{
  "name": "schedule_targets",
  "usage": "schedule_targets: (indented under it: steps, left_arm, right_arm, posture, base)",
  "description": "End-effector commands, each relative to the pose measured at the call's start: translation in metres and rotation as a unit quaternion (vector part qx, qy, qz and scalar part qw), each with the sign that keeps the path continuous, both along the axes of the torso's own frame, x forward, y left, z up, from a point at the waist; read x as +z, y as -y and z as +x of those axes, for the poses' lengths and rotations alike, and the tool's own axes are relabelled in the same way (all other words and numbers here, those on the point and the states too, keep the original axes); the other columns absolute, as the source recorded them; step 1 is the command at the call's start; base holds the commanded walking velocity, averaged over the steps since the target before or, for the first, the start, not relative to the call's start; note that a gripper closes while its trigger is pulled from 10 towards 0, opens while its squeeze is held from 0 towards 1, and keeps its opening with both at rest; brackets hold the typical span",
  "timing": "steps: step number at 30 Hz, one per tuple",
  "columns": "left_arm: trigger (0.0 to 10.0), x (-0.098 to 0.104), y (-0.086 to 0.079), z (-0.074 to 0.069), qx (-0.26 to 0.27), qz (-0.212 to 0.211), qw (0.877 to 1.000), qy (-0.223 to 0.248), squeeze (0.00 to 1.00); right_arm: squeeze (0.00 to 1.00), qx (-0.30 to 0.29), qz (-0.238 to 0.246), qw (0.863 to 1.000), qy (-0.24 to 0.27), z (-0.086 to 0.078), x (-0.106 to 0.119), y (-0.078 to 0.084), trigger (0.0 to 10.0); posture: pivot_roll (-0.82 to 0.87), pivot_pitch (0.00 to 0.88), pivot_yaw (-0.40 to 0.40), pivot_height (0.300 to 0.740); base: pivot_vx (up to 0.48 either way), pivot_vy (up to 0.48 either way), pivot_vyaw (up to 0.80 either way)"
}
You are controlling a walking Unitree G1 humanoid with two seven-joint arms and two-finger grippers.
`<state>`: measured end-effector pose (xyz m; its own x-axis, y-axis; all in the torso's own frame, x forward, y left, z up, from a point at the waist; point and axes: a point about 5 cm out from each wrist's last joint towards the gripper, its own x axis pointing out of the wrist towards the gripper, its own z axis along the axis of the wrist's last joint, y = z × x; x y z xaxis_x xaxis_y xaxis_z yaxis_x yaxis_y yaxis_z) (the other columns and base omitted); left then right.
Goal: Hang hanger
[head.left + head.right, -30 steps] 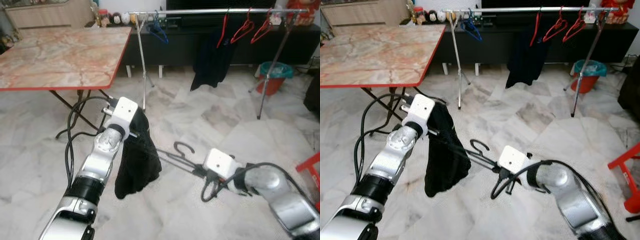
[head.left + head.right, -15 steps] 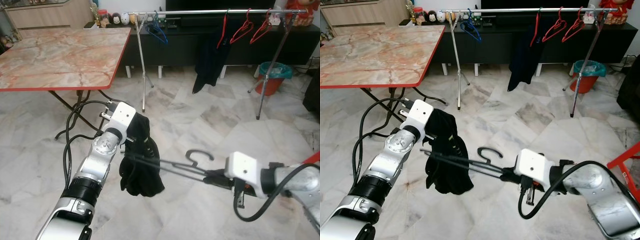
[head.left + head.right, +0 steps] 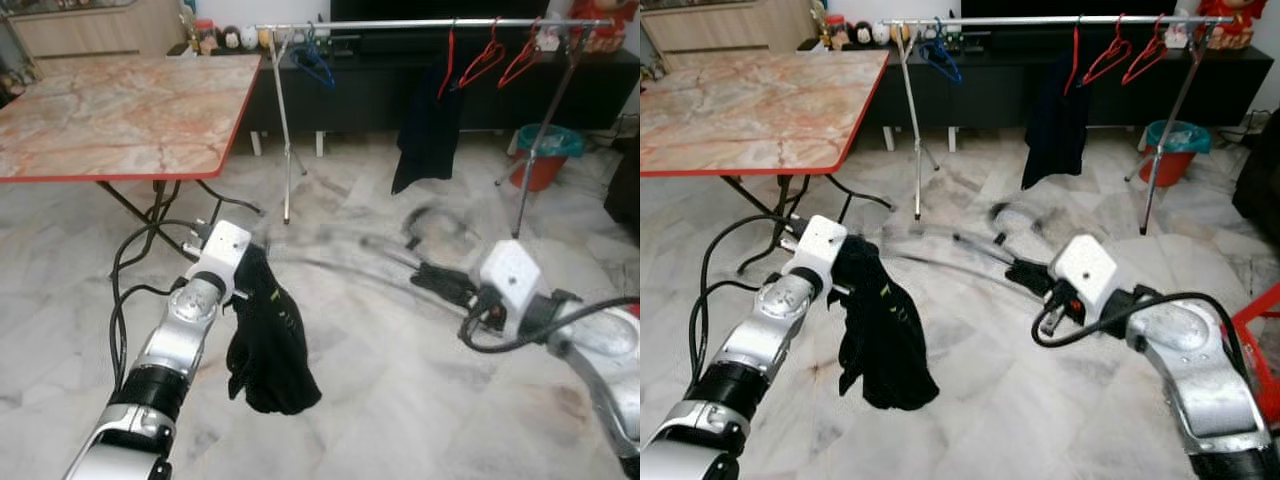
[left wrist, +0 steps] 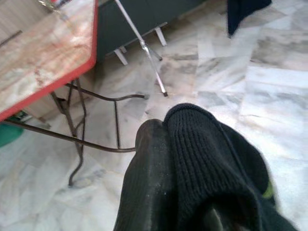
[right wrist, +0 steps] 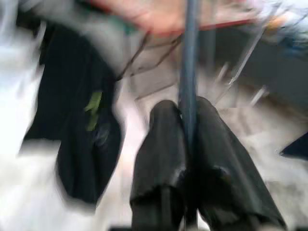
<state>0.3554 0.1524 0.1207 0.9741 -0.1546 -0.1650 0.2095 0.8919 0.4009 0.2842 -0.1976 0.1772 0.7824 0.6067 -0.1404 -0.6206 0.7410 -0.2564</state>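
A dark hanger (image 3: 415, 232), smeared by motion, sticks out from my right gripper (image 3: 436, 280) at mid-height over the floor, its hook toward the clothes rack (image 3: 420, 22). In the right wrist view both black fingers (image 5: 163, 144) are shut on the hanger's bar (image 5: 188, 72). My left gripper (image 3: 246, 282) is lower and to the left, shut on a black garment (image 3: 268, 345) that droops toward the floor. The cloth (image 4: 211, 159) covers one of the left fingers. Hanger and garment are apart.
The rail carries red hangers (image 3: 482, 58), a blue hanger (image 3: 316, 62) and a dark hanging garment (image 3: 428, 130). A marble-top folding table (image 3: 120, 110) stands at the left, with dark legs under it. A teal and orange bin (image 3: 546, 152) and a red frame (image 3: 1265, 335) are at the right.
My right gripper has lifted the hanger up and away toward the rack, out of the garment. The garment now hangs from my left gripper alone, which sank a little.
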Motion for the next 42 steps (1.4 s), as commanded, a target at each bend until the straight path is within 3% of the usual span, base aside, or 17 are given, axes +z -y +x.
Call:
schedule_targets:
  steps: [1, 4, 6, 9, 12, 16, 18, 20, 24, 28, 29, 30, 31, 32, 36, 38, 42]
  left_arm:
    - [10.0, 0.001, 0.001, -0.002, -0.01, 0.003, 1.0, 0.011, 0.0]
    - [10.0, 0.001, -0.003, -0.002, -0.004, 0.002, 1.0, 0.011, 0.0]
    - [10.0, 0.003, -0.005, -0.001, 0.0, 0.0, 1.0, 0.015, 0.0]
    - [10.0, 0.004, -0.006, -0.001, 0.001, 0.0, 1.0, 0.016, 0.0]
    - [10.0, 0.004, -0.005, -0.001, 0.0, -0.015, 1.0, 0.021, 0.0]
    - [10.0, 0.005, 0.001, -0.006, -0.004, -0.075, 0.997, 0.032, 0.0]
    - [10.0, 0.002, 0.0, -0.009, 0.001, -0.101, 0.994, 0.038, 0.0]
    - [10.0, -0.01, -0.003, -0.015, 0.01, -0.151, 0.988, 0.022, 0.0]
    - [10.0, -0.022, -0.01, -0.021, 0.034, -0.203, 0.978, 0.004, 0.0]
    - [10.0, -0.03, -0.013, -0.026, 0.032, -0.218, 0.975, -0.006, 0.0]
    - [10.0, -0.035, -0.013, -0.029, 0.034, -0.228, 0.973, -0.012, 0.0]
    - [10.0, -0.035, -0.013, -0.029, 0.034, -0.228, 0.973, -0.012, 0.0]
    - [10.0, -0.04, -0.012, -0.031, 0.037, -0.236, 0.971, -0.02, 0.0]
    - [10.0, -0.044, -0.013, -0.034, 0.042, -0.237, 0.97, -0.023, 0.0]
    - [10.0, -0.054, -0.016, -0.039, 0.061, -0.234, 0.97, -0.035, 0.0]
    - [10.0, -0.056, -0.014, -0.041, 0.065, -0.257, 0.963, -0.036, 0.0]
    - [10.0, -0.053, -0.007, -0.039, 0.047, -0.244, 0.968, -0.031, 0.0]
  right_arm:
    - [0.0, 0.012, 0.038, 0.999, -0.033, -0.005, -0.01, -0.005, 0.0]
    - [0.0, 0.13, 0.004, 0.989, -0.075, -0.031, -0.027, -0.024, 0.0]
    - [0.0, 0.143, -0.007, 0.986, -0.087, -0.035, -0.032, -0.026, 0.0]
    - [0.0, 0.069, -0.04, 0.994, -0.081, -0.022, -0.041, -0.014, 0.0]
    - [0.0, 0.018, -0.024, 0.997, -0.065, -0.011, -0.043, -0.015, 0.0]
    - [0.0, -0.119, -0.004, 0.992, -0.032, 0.008, -0.049, -0.01, 0.0]
    - [0.0, -0.196, 0.048, 0.979, -0.028, 0.014, -0.054, -0.004, 0.0]
    - [0.0, -0.303, 0.07, 0.95, -0.029, 0.015, -0.073, -0.001, 0.0]
    - [0.0, -0.339, 0.079, 0.936, -0.059, 0.008, -0.1, -0.012, 0.0]
    - [0.0, -0.374, 0.078, 0.918, -0.104, 0.0, -0.129, -0.016, 0.0]
    - [0.0, -0.373, 0.071, 0.918, -0.117, -0.003, -0.138, -0.017, 4.0]
    - [0.0, -0.373, 0.071, 0.918, -0.117, -0.003, -0.138, -0.017, 4.0]
    - [0.0, -0.377, 0.069, 0.915, -0.124, -0.005, -0.143, -0.016, 7.4]
    - [0.0, -0.39, 0.078, 0.908, -0.129, -0.006, -0.146, -0.014, 10.0]
    - [0.0, -0.404, 0.087, 0.902, -0.125, -0.006, -0.147, -0.01, 10.0]
    - [0.0, -0.407, 0.093, 0.901, -0.116, -0.005, -0.146, -0.01, 10.0]
    - [0.0, -0.408, 0.113, 0.9, -0.106, -0.003, -0.147, -0.014, 10.0]
  posture:
    - [0.02, 0.0, 0.041, 0.74]
    - [0.02, 0.0, 0.042, 0.74]
    - [0.02, 0.0, 0.042, 0.74]
    - [0.01, 0.0, 0.043, 0.74]
    - [0.02, 0.0, 0.044, 0.74]
    - [0.02, 0.0, 0.045, 0.74]
    - [0.01, 0.0, 0.046, 0.74]
    - [0.01, 0.0, 0.044, 0.74]
    - [0.01, 0.0, 0.045, 0.74]
    - [0.01, 0.0, 0.045, 0.74]
    - [0.0, 0.0, 0.044, 0.74]
    - [0.0, 0.0, 0.044, 0.74]
    - [0.0, 0.0, 0.042, 0.74]
    - [0.0, 0.0, 0.043, 0.74]
    - [-0.01, 0.0, 0.041, 0.74]
    - [-0.02, 0.0, 0.044, 0.74]
    - [-0.01, 0.0, 0.046, 0.74]
  base:
    - [0.0, 0.0, 0.0]
    - [0.0, 0.0, 0.0]
    - [0.0, 0.0, 0.0]
    - [0.0, 0.0, 0.0]
    - [0.0, 0.0, 0.0]
    - [0.0, 0.0, 0.0]
    - [0.0, 0.0, 0.0]
    - [0.0, 0.0, 0.0]
    - [0.0, 0.0, 0.0]
    - [0.0, 0.0, 0.0]
    - [0.0, 0.0, 0.0]
    - [0.0, 0.0, 0.0]
    - [0.0, 0.0, 0.0]
    - [0.0, 0.0, 0.0]
    - [0.0, 0.0, 0.0]
    - [0.0, 0.0, 0.0]
    - [0.0, 0.328, 0.0]
